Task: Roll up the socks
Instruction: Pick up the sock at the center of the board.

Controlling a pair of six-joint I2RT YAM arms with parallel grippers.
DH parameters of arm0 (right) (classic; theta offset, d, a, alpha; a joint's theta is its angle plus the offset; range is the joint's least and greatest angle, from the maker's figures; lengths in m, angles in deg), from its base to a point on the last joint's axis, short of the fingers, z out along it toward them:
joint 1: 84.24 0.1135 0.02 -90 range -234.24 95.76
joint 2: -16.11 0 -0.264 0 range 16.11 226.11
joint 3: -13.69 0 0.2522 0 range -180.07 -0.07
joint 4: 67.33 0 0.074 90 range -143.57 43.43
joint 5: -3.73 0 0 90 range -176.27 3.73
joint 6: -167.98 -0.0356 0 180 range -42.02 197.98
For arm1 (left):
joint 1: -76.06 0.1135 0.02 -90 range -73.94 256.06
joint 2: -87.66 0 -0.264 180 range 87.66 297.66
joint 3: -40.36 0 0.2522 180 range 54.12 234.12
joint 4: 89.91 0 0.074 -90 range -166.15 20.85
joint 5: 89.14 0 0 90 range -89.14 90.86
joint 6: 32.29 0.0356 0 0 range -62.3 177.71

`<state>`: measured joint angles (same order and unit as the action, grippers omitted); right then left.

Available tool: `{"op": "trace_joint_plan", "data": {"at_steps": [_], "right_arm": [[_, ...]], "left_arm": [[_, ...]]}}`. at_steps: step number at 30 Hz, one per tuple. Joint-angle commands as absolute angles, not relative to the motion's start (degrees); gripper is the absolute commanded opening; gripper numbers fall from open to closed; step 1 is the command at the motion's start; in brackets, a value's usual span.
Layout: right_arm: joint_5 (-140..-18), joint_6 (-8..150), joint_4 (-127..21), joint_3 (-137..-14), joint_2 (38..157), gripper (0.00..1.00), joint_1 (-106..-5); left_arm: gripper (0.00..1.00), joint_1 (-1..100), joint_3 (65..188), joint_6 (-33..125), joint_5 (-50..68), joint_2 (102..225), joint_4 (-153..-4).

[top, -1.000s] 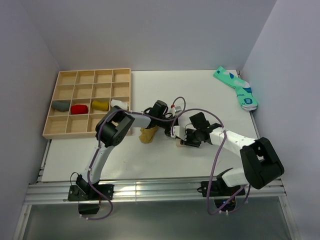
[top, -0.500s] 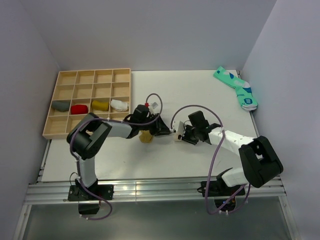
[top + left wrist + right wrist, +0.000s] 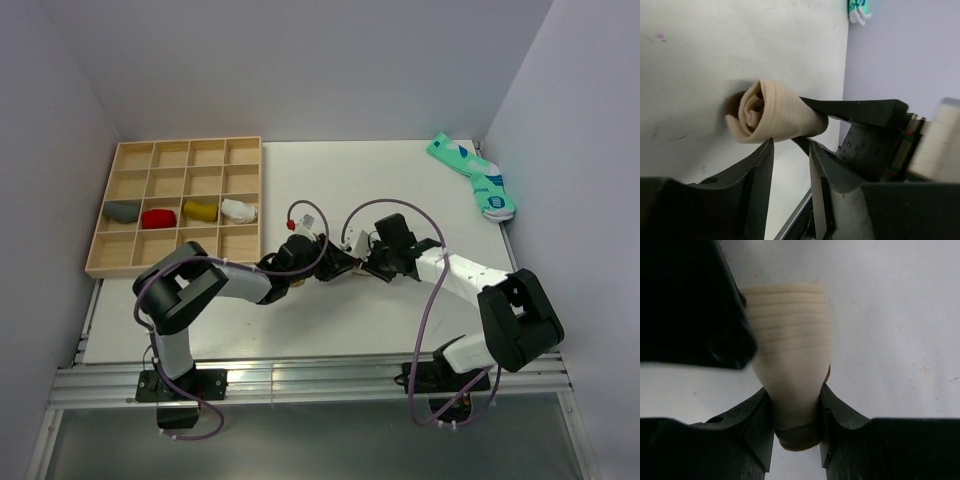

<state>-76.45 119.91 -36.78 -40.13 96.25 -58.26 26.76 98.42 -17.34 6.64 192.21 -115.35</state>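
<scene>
The beige sock (image 3: pixel 775 117) is rolled into a tight coil. My right gripper (image 3: pixel 796 390) is shut on it near its dark brown band (image 3: pixel 797 437) and holds it at the table's middle. My left gripper (image 3: pixel 791 145) is open just short of the roll, with nothing between its jaws. In the top view both grippers meet, the left (image 3: pixel 338 268) and the right (image 3: pixel 364 264), and the roll is mostly hidden between them. The mustard-yellow sock is hidden under my left arm.
A wooden compartment tray (image 3: pixel 175 150) stands at the back left, holding grey (image 3: pixel 123 211), red (image 3: pixel 159 217), yellow (image 3: pixel 200 209) and white (image 3: pixel 238 209) rolls. A green-and-white sock pair (image 3: pixel 472 175) lies at the back right, by the wall.
My left gripper has risen and opened by the beige roll. My right gripper has carried the roll slightly toward the back.
</scene>
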Motion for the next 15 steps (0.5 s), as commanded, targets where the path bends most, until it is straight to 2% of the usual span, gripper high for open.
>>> {"op": "trace_joint_plan", "data": {"at_steps": [1,15], "right_arm": [[-77.31,117.1,-35.82,-43.75,96.18,0.0,-58.66],[-80.47,113.58,-35.91,-46.57,94.69,0.0,-58.66]], "left_arm": [[0.39,23.42,101.49,-24.63,-2.46,195.67,-122.73],[0.44,18.67,100.45,-30.27,-12.31,193.57,-120.62]]}}
